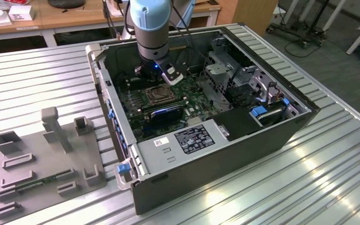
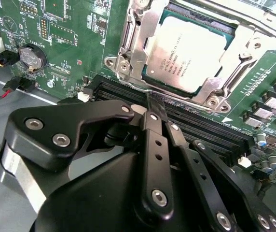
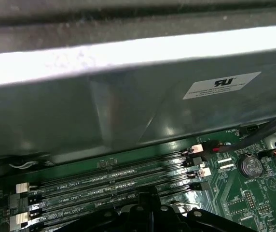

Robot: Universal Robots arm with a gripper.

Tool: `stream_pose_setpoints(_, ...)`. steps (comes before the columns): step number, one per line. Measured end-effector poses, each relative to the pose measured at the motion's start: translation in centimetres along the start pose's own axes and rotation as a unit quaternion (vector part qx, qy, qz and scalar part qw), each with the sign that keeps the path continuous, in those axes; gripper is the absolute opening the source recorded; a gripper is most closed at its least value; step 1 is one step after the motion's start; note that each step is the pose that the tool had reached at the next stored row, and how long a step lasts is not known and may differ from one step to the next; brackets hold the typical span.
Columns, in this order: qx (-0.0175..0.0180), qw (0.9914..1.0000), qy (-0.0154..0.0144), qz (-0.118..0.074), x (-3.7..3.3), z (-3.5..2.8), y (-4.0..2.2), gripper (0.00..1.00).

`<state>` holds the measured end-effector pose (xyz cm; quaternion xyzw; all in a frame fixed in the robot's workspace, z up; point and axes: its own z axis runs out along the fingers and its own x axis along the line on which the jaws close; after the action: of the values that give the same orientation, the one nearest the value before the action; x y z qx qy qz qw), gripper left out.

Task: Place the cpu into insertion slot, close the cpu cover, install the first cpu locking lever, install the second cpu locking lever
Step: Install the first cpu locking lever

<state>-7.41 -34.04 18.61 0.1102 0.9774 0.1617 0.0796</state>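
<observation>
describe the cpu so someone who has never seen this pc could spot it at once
Look into the open computer case, at the green motherboard on its floor. Beside the long black memory slots sits a silver metal frame, the cpu cover; the cpu is the flat silvery-grey square in its cut-out, the one plain smooth plate there.

Colours, quick rundown: the small flat square cpu (image 2: 186, 53) has a silvery-grey metal top with faint dark print, and the thin metal cpu cover (image 2: 139, 36) is shiny silver. The circuit board (image 2: 70, 29) is green with white markings, and the long narrow memory slots (image 2: 210, 131) are black. The robot arm (image 1: 150, 18) is pale blue, the slatted metal desk (image 1: 42, 79) striped silver-grey, and the plastic case clips (image 1: 123, 169) blue.
</observation>
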Motion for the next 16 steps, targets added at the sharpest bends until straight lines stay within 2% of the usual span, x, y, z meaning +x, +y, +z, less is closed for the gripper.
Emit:
stream_pose_setpoints(14,0.0003,1.0,0.0011,0.0,-0.38,0.1,0.09,0.11)
stream_pose_setpoints(16,0.0008,1.0,0.0001,0.0,-0.43,0.11,0.09,0.11)
